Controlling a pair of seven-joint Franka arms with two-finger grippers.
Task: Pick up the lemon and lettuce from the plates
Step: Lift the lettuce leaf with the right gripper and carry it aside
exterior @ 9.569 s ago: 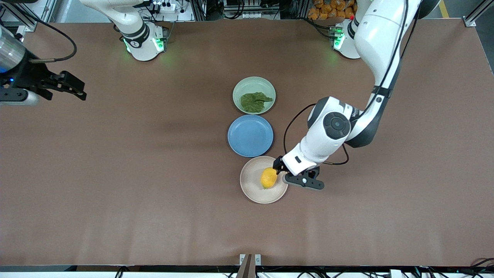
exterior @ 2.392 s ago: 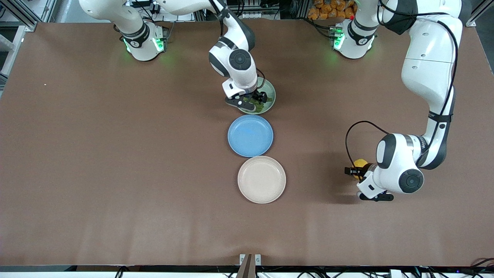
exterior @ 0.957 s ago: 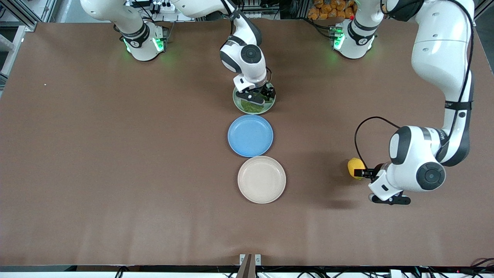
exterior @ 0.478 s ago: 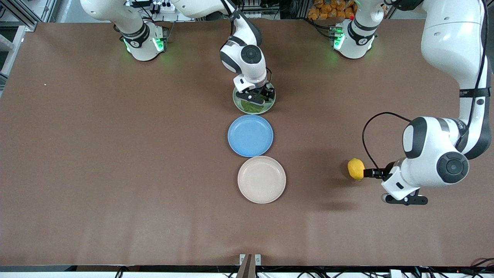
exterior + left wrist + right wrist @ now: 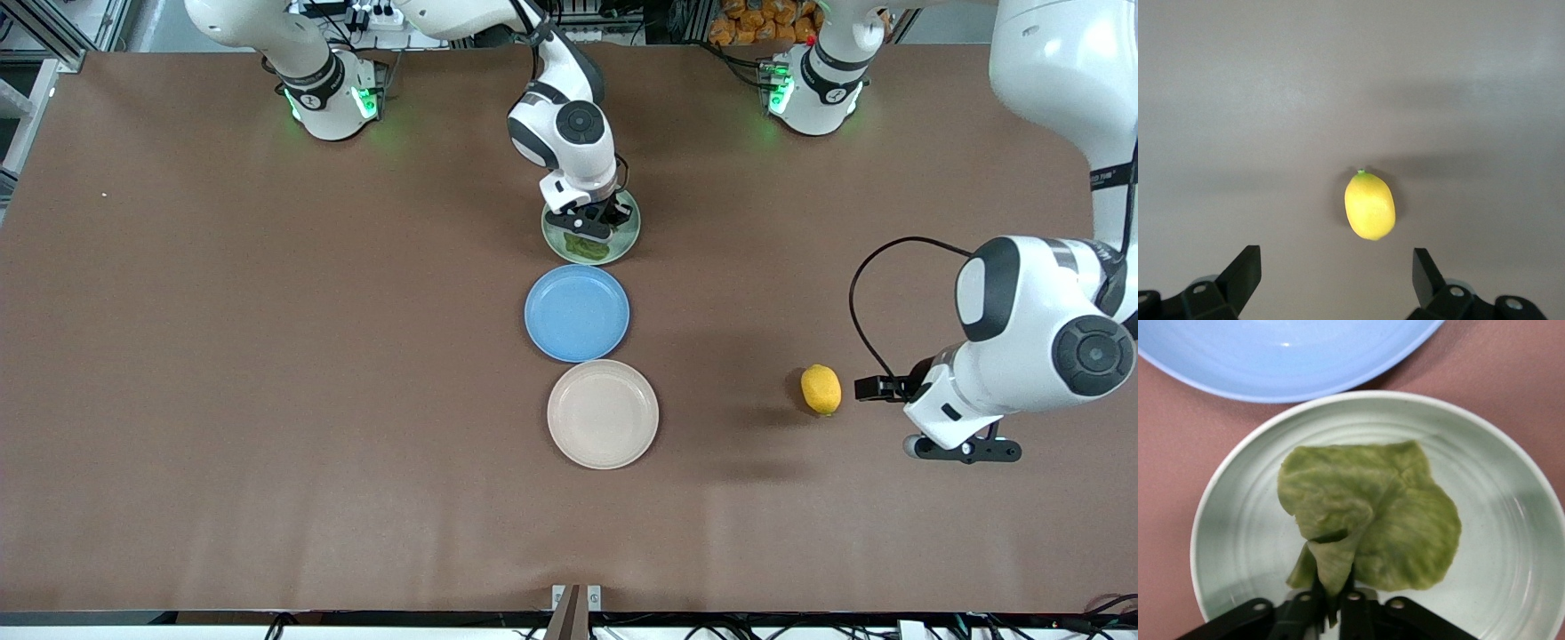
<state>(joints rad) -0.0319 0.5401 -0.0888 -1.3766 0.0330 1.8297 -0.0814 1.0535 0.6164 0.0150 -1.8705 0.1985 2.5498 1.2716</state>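
Two grippers work: the right gripper (image 5: 594,222), at upper centre, pinches the lettuce (image 5: 1371,517) on the green plate (image 5: 627,242); the left gripper (image 5: 876,388) stands open beside the lemon (image 5: 821,389) on the table (image 5: 267,356), centre right.

no readable text, labels, brands, numbers or signs on anything in view
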